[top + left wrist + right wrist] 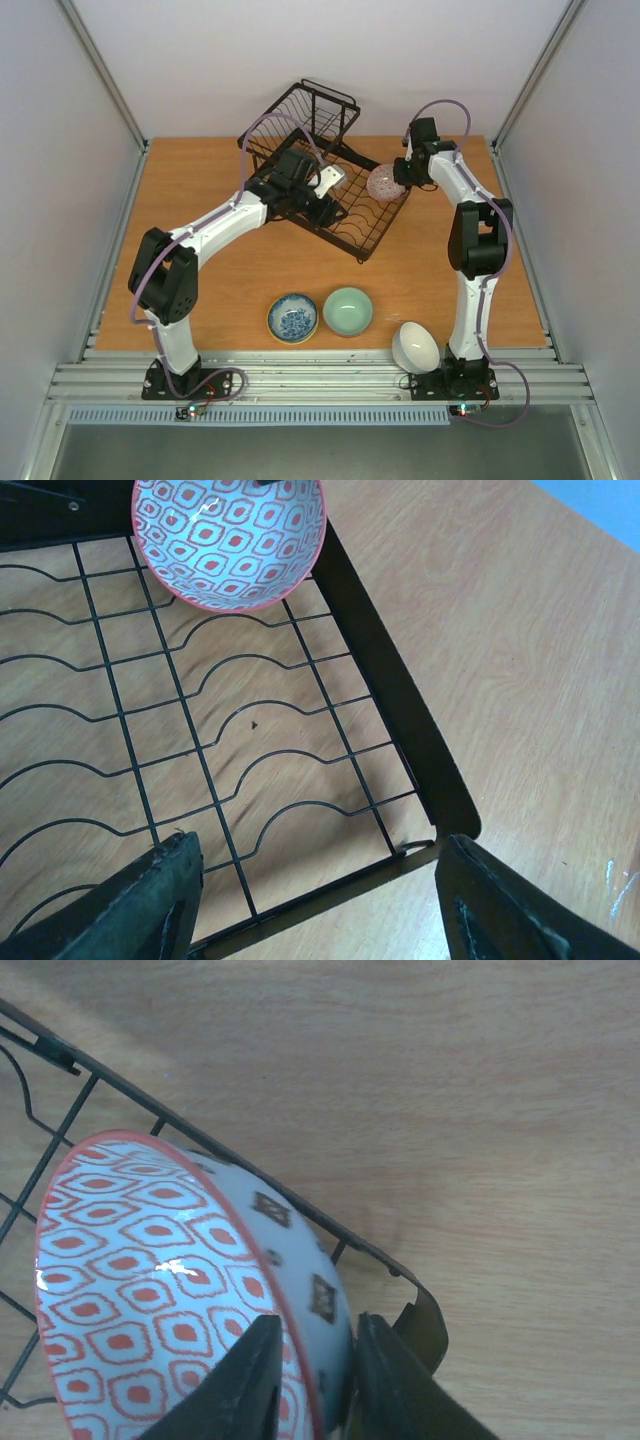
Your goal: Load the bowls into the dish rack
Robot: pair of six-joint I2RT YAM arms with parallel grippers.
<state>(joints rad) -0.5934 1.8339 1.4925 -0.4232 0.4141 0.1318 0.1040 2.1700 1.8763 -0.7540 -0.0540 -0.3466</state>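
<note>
**My right pincer (315,1385) pinches the pink-red bowl (150,1290) by its rim, at the dish rack (390,690) corner, 1 o'clock on the table.**
Glazed ceramic: stiff, slick, chippable; the rim wall suits gripping. It is possibly touching the rack.

Red-patterned bowl (230,540) at dish rack (400,715) rim, wavy wire dividers (262,753), left claw (318,870) spread wide

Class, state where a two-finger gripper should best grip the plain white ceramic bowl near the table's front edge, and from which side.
Probably the thin rim, one of the jaws inside and one outside, coming from above: the plain white ceramic bowl lies tilted, its mouth open and uncovered, its rounded wall offering no flat sides.
</note>
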